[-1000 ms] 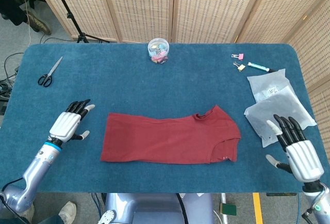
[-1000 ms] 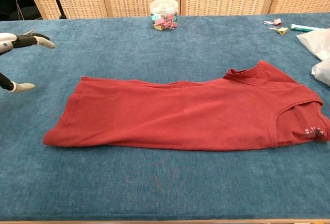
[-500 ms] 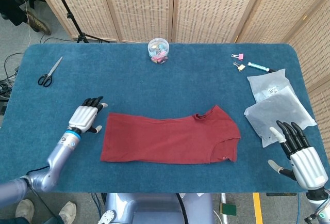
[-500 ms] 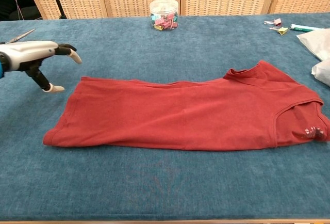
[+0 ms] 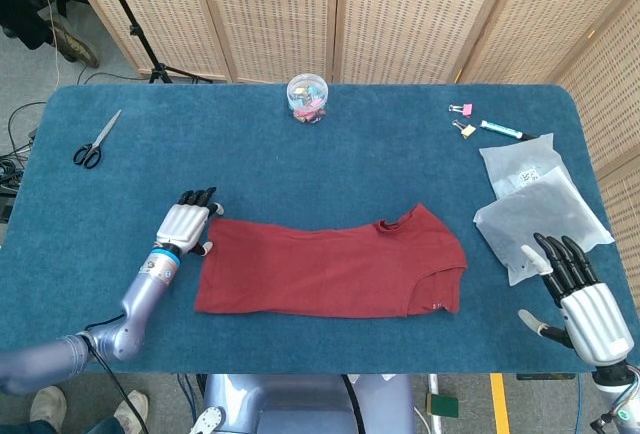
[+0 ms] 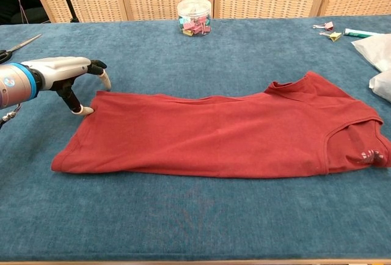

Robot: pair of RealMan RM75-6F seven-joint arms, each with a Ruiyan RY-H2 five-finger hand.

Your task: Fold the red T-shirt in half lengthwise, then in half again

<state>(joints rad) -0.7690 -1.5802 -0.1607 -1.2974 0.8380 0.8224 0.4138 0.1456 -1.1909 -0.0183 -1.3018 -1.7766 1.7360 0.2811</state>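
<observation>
Two hands on show, and only one is near the cloth. The red T-shirt point(image 5: 335, 266) lies flat across the centre of the blue table point(image 5: 300, 164), already folded into a long band, hem end toward the left of the frame, collar and sleeve toward the right. The left hand point(image 5: 186, 224) sits at the shirt's upper-left corner, palm down, fingers spread apart and holding nothing. In the chest view that left hand point(image 6: 67, 69) comes in from the left edge, its thumb tip down right at the shirt's point(image 6: 220, 134) hem corner; whether it actually presses the fabric, I cannot tell. The other fingertips hang just above the corner.

Over at the lower right of the head view, the right hand point(image 5: 580, 294) hovers well apart from the shirt, fingers splayed, empty, just below the nearer of two white plastic bags point(image 5: 535, 216); the chest view doesn't show it.

Elsewhere: a clear jar of coloured clips point(image 5: 307, 97) stands at the top centre of the table, scissors point(image 5: 95, 141) lie at the upper left, and a few loose binder clips point(image 5: 462, 119) with a marker point(image 5: 500, 130) rest at the upper right, above the bags.
</observation>
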